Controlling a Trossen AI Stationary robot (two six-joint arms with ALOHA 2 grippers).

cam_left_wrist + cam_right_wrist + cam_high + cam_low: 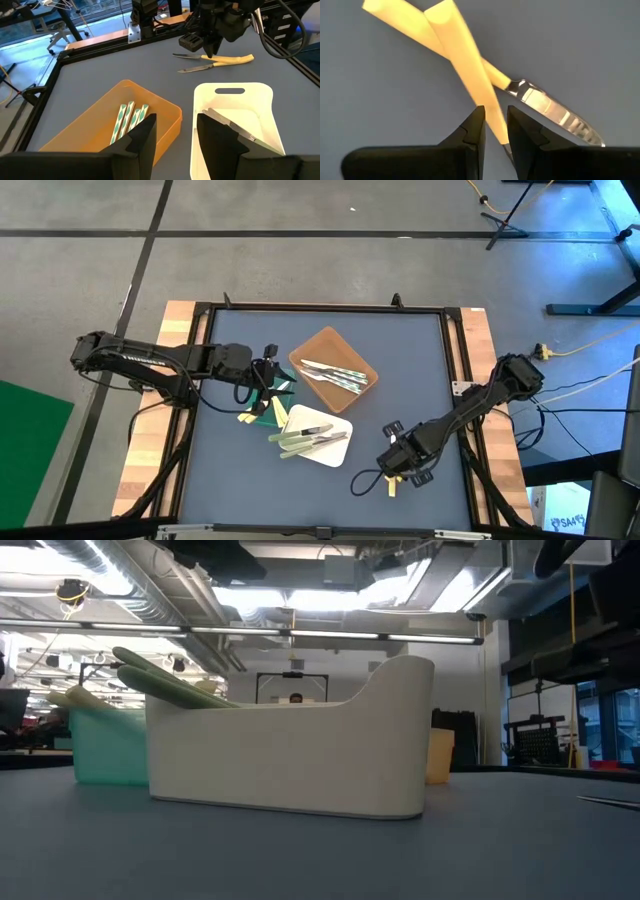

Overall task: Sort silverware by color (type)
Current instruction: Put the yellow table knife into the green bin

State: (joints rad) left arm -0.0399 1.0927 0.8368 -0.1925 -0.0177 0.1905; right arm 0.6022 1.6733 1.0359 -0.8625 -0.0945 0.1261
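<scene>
Two yellow-handled pieces [420, 30] lie crossed on the mat near the table's near-right part [392, 485]. One is a knife with its blade [555, 112] showing. My right gripper [493, 125] points down over them, part open just above the upper piece. The brown tray [345, 352] holds green-and-white handled silverware [335, 375]. Pale green handled pieces [305, 442] lie in the white tray [335, 455]. Another yellow handle [248, 417] sticks out by the green tray [272, 412]. My left gripper [176, 137] is open and hovers beside the trays [268, 380], touching nothing. My right gripper hovers over the upper yellow handle [490, 107], near the end toward the metal part, which the fingers hide. It comes from above, pointing down, with the fingers across the handle. The handle lies over the knife's handle.
The three trays stand close together at the table's middle. The low view shows the white tray [290, 750] in front, the green one [105, 750] and the brown one [438, 758] behind. Bare mat lies around the right gripper and along the near edge.
</scene>
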